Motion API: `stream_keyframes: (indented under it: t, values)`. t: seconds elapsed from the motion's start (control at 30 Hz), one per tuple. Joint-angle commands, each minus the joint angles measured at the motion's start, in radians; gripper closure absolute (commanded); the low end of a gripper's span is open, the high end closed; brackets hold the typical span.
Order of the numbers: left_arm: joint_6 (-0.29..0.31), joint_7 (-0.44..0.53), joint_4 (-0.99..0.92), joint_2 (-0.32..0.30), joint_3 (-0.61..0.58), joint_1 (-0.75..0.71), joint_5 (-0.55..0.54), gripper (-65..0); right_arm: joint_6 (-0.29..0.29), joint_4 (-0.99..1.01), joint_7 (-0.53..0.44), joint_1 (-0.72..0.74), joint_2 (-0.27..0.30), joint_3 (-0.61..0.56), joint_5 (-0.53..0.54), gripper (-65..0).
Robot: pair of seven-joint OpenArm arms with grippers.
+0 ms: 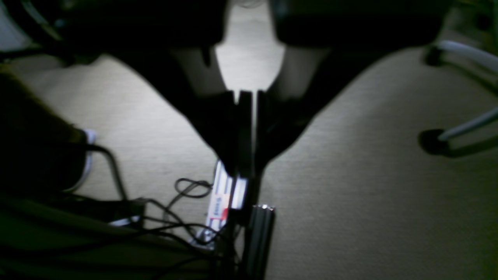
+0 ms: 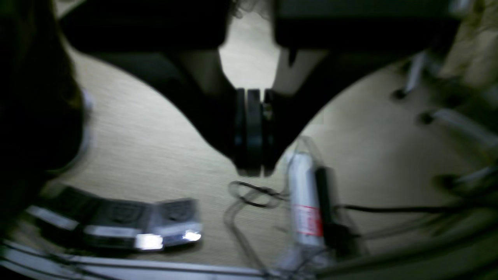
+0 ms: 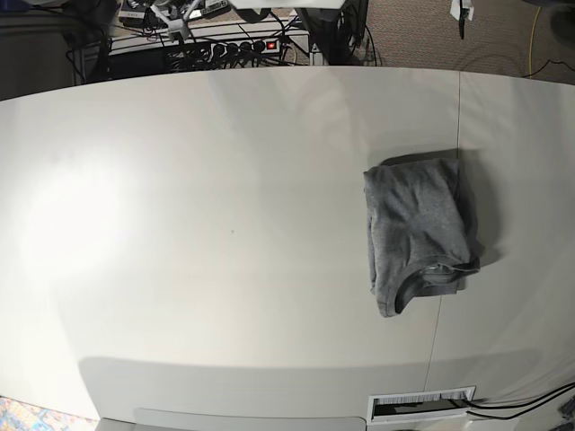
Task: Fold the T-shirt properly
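Note:
The grey T-shirt [image 3: 420,232] lies folded into a compact rectangle on the right part of the white table [image 3: 198,224], with its ribbed neck at the near end. Neither arm shows in the base view. In the left wrist view, my left gripper [image 1: 246,167] is shut with nothing between its dark fingers and hangs over beige floor. My right gripper [image 2: 253,167] looks the same in the right wrist view, shut on nothing above the floor. The T-shirt appears in neither wrist view.
A power strip [image 3: 238,45] and tangled cables sit behind the table's far edge. A seam [image 3: 456,162] runs down the table under the right part of the shirt. On the floor are chair legs [image 1: 459,136], loose cables [image 1: 190,186] and a flat pedal-like box [image 2: 116,221].

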State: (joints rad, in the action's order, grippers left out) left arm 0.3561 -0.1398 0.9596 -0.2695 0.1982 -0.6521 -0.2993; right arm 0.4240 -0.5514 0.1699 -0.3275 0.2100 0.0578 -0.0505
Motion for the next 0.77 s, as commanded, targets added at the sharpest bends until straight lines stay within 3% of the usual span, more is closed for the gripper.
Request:
stream_keyframes:
  t: [0.0,0.1,0.33,0.57,0.73]
  values:
    - [0.008,0.024,-0.018,0.011,0.000,-0.005,0.021,0.0,-0.047,0.023,-0.016,0.010,0.003,-0.028,0.004,0.0]
    - [-0.004,0.065,-0.097,0.056,0.000,0.034,0.082,0.0,-0.179,0.089,-0.023,0.045,-0.024,-0.123,0.006,0.0]
    - [-0.061,0.166,-0.261,0.140,0.000,0.138,0.238,0.0,-0.373,0.103,0.035,0.065,-0.113,-0.325,0.079,0.0]
    - [-0.061,0.164,-0.317,0.169,-0.002,0.203,0.255,0.0,-0.394,0.103,0.074,0.064,-0.138,-0.393,0.188,0.0]
    - [-0.113,0.167,-0.319,0.167,-0.124,0.210,0.255,0.0,-0.395,0.101,0.082,0.065,-0.149,-0.390,0.219,0.0]
